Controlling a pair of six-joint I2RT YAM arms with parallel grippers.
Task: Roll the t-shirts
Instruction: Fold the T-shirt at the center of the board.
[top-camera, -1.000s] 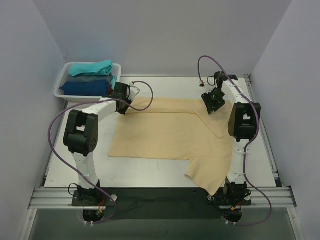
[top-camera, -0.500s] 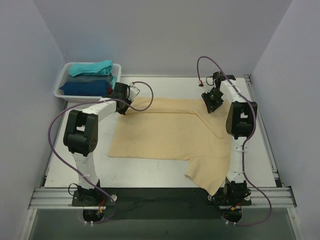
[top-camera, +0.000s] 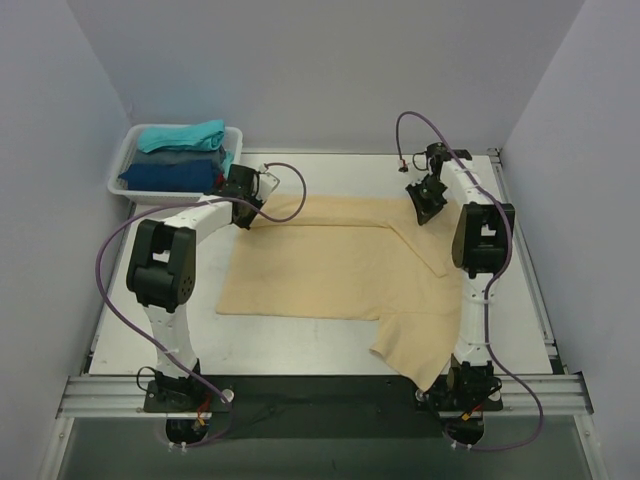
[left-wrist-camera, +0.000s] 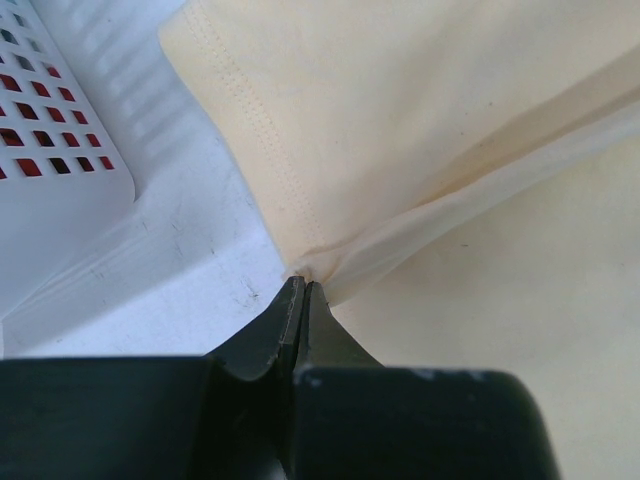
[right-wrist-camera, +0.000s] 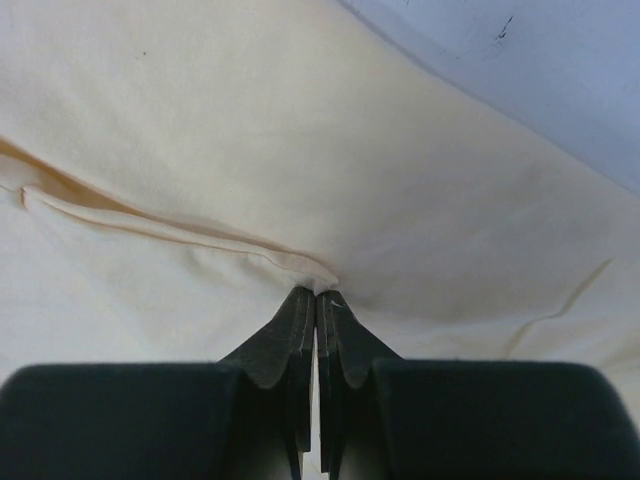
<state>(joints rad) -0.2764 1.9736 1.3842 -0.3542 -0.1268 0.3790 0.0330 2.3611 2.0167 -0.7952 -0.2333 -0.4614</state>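
A large tan t-shirt (top-camera: 330, 270) lies spread flat on a white worktop (top-camera: 300, 345). One sleeve drapes over the near edge beside the right arm's base. At the shirt's far left corner, the left end effector (left-wrist-camera: 303, 285) is closed, pinching a fold of cloth at the hem. At the shirt's far right corner, the right end effector (right-wrist-camera: 317, 295) is likewise clamped on a raised ridge of the cloth. Beyond the shirt's far left corner sits a white basket (top-camera: 118, 172) of folded shirts, with a teal t-shirt (top-camera: 180, 136) above a dark blue t-shirt (top-camera: 165, 176).
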